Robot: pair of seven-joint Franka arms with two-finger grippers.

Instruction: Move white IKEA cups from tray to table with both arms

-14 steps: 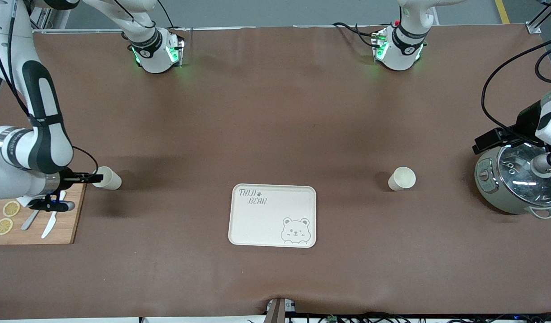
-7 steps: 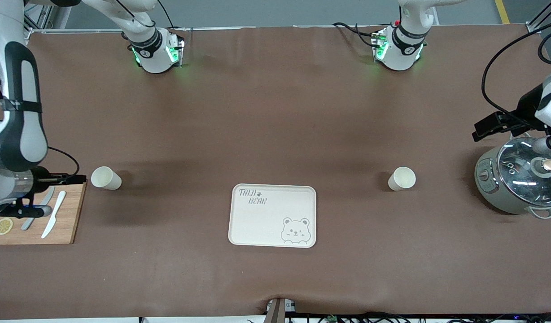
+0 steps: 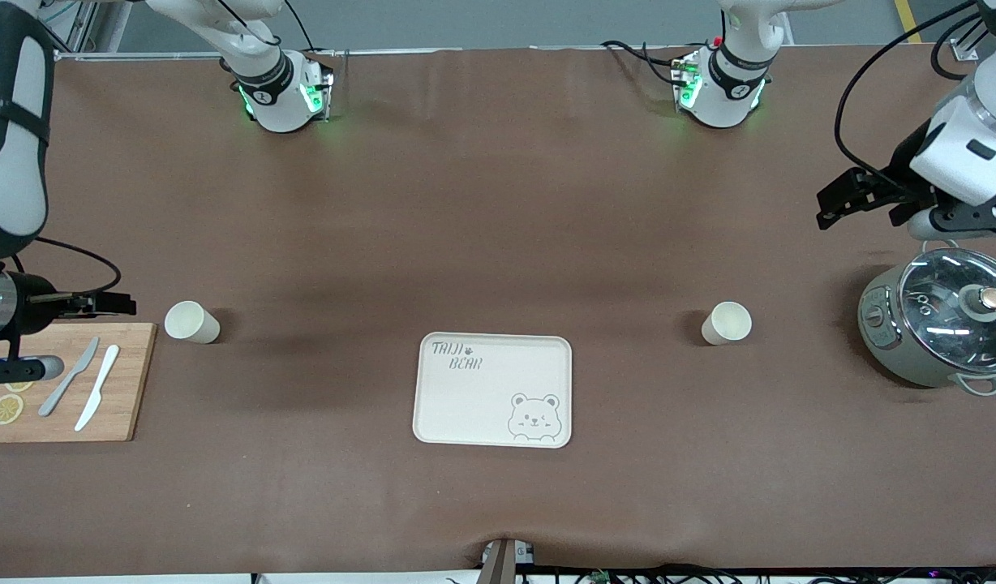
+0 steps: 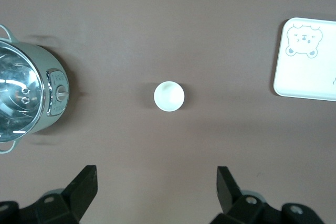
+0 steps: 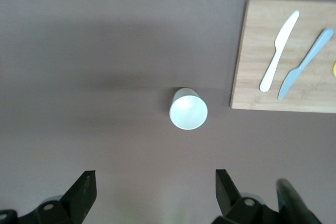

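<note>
Two small cream-white cups stand upright on the brown table. One cup (image 3: 191, 322) is toward the right arm's end, beside the cutting board. The other cup (image 3: 727, 323) is toward the left arm's end, between the tray and the pot. My right gripper (image 3: 109, 305) is open and empty, up over the table beside the board's corner, apart from its cup (image 5: 188, 109). My left gripper (image 3: 843, 199) is open and empty, high over bare table near the pot, well apart from its cup (image 4: 169, 96). The open fingers show in both wrist views, right (image 5: 156, 184) and left (image 4: 156, 182).
A cream bear-printed tray (image 3: 465, 405) lies between the two cups, a little nearer the front camera. A wooden cutting board (image 3: 133, 381) with two knives and lemon slices lies at the right arm's end. A grey-green pot (image 3: 940, 324) with a glass lid stands at the left arm's end.
My right gripper has drawn back from its cup and risen. My left gripper has lifted off from over the pot and moved toward the bases. Both cups stay put.
</note>
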